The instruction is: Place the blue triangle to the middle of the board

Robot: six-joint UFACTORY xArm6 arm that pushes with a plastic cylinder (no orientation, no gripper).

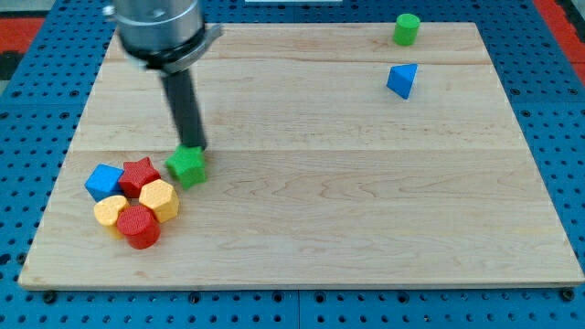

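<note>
The red cylinder (139, 226) sits lowest in the view, down and to the view's left of my tip (195, 147), at the bottom of a tight cluster on the wooden board (366, 210). Touching it above are a yellow block (111, 211) and a yellow hexagonal block (158, 198); above those lie a red star-shaped block (139, 175) and a blue cube (103, 181), all left of and below my tip. No tray or bin shows, only the flat board carrying the blocks. My tip is a plain rod end with nothing to open or close and holds nothing; it stands at the upper edge of a green block (187, 166), seemingly touching it, the block lying just below it. The blue triangle (402, 80) is well apart, far toward the view's right and higher up than my tip, near the board's top right corner, with a green cylinder (407, 28) just above it by the top edge.
</note>
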